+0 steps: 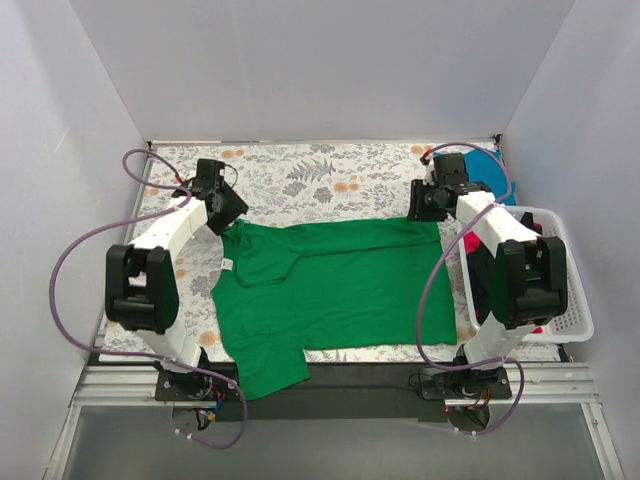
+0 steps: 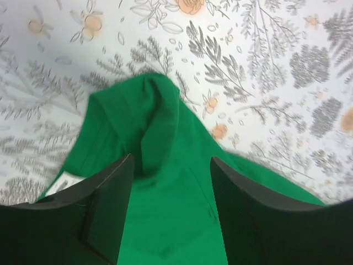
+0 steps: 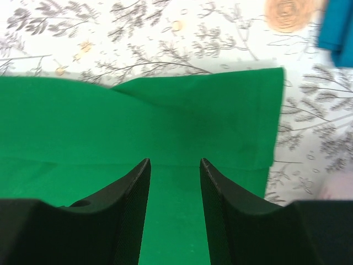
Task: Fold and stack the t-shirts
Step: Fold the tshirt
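The green shirt (image 1: 340, 290) lies spread sideways on the table (image 1: 300, 180), and its near sleeve droops off the table's near edge. Just right of the shirt stands a basket (image 1: 572, 322). Over the shirt's far-left corner, where the far sleeve is bunched and turned in, the left gripper (image 2: 171, 165) hovers with its jaws wide and empty. Over the far-right corner, above the hem, the right gripper (image 3: 174, 163) hangs with a narrower gap, also holding nothing. Beyond that corner lies a teal shirt (image 3: 336, 27).

The likeliest trouble is at the bunched sleeve. A pinch there may catch only the top layer, so the fold would drag crooked. Uneven grasps would skew the shirt, and the hanging sleeve's weight could pull it toward the near edge.
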`<move>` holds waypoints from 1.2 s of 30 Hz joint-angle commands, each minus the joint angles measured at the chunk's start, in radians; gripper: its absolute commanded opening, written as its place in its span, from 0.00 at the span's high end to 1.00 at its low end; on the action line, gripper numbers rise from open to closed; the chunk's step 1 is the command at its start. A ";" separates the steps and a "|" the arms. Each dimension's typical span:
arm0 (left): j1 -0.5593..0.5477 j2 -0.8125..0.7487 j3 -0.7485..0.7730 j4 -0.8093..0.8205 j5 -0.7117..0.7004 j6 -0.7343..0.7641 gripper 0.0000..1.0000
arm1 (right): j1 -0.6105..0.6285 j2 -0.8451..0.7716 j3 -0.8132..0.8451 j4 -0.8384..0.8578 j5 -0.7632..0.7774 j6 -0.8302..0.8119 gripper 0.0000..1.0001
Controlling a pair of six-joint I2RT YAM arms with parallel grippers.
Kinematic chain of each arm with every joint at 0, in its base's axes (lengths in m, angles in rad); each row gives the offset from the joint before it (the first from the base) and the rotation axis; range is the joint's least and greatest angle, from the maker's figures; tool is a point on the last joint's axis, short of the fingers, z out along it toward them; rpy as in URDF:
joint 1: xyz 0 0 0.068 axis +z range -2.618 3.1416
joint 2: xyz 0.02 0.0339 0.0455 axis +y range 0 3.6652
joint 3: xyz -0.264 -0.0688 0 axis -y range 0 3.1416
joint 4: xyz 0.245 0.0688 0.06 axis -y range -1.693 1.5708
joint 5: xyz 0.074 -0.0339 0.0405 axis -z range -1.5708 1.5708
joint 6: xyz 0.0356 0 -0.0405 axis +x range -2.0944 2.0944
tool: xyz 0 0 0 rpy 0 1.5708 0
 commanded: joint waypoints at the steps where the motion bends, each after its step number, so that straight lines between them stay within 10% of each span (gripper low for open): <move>1: 0.005 0.102 0.101 -0.022 -0.029 0.081 0.45 | 0.019 0.014 0.040 0.018 -0.059 -0.023 0.52; 21: 0.005 0.319 0.273 -0.092 -0.040 0.144 0.63 | 0.078 0.146 0.055 0.075 -0.116 -0.014 0.52; 36: 0.060 0.253 0.216 -0.019 -0.104 0.113 0.99 | 0.072 0.179 -0.055 0.130 -0.045 0.022 0.53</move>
